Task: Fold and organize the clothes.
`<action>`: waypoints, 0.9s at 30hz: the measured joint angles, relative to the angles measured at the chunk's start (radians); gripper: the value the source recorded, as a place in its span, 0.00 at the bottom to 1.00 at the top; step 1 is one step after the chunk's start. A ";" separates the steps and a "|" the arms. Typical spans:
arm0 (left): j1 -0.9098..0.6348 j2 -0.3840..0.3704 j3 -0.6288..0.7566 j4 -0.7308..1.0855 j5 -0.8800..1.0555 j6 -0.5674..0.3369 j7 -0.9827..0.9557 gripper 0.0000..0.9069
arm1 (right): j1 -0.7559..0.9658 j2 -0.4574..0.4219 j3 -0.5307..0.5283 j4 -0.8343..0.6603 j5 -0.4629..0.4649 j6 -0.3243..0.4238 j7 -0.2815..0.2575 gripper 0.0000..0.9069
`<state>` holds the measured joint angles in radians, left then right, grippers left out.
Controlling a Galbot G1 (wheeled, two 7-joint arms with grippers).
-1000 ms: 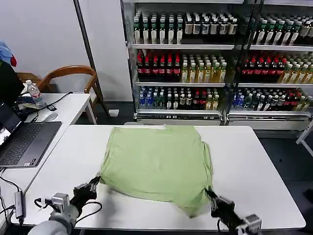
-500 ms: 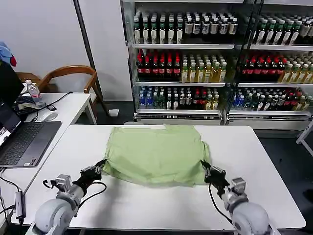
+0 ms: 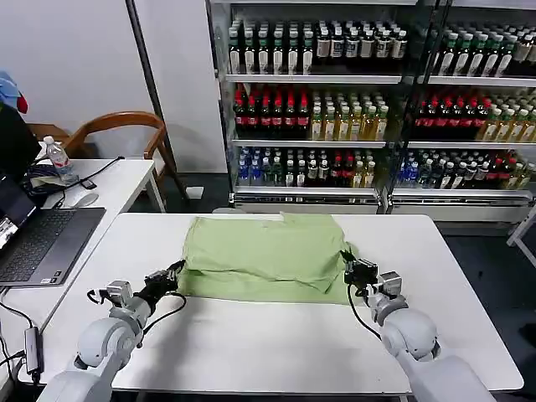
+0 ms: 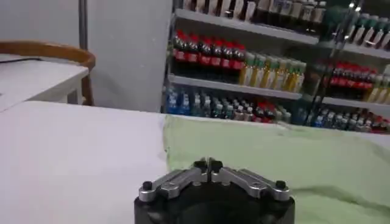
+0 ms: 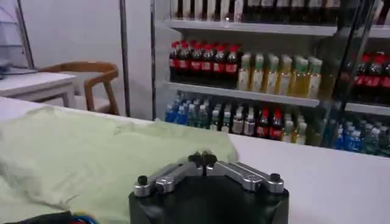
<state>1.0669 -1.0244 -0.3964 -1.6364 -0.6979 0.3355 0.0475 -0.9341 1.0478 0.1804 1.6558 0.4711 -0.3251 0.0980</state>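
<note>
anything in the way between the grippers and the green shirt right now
Nothing visible. The left gripper sits at the shirt's near left corner and the right gripper at its near right edge, fingers closed, raised above the white table.

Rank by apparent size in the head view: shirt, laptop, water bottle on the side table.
1. Light green shirt, largest.
2. Laptop, cut off by the frame edge.
3. Water bottle, smallest, though it stands farther away.

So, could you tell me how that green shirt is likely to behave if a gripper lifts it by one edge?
The green shirt would probably droop: it lies limp, with soft creases. It likely weighs little, being thin cloth. On the smooth white table it may slide and bunch rather than stay put.
</note>
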 measured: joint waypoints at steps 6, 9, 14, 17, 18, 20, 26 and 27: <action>-0.029 -0.001 0.009 0.053 0.001 -0.008 0.004 1.00 | 0.026 0.014 -0.018 -0.040 -0.019 0.010 -0.004 1.00; -0.042 -0.002 0.015 0.076 0.009 -0.014 0.005 1.00 | 0.040 0.024 -0.022 -0.059 -0.029 0.017 -0.008 1.00; -0.059 0.000 0.023 0.103 0.020 -0.029 -0.004 1.00 | 0.051 0.025 -0.023 -0.082 -0.043 0.022 -0.004 1.00; -0.057 0.008 0.022 0.105 0.024 -0.041 -0.004 1.00 | 0.050 0.020 -0.016 -0.083 -0.046 0.022 0.003 1.00; -0.055 0.010 0.020 0.104 0.025 -0.044 -0.005 1.00 | 0.047 0.017 -0.012 -0.082 -0.046 0.020 0.006 1.00; -0.048 0.017 0.016 0.098 0.026 -0.045 -0.005 1.00 | 0.037 0.011 -0.005 -0.071 -0.043 0.017 0.010 1.00; -0.013 0.045 0.000 0.049 0.032 -0.041 -0.018 1.00 | -0.037 -0.021 0.025 0.006 -0.027 0.001 0.027 1.00; -0.001 0.050 0.000 0.033 0.037 -0.037 -0.023 1.00 | -0.053 -0.026 0.028 0.021 -0.024 -0.003 0.031 1.00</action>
<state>1.0657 -0.9743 -0.3961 -1.6032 -0.6609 0.2985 0.0243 -0.9868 1.0216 0.2082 1.6769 0.4469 -0.3284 0.1294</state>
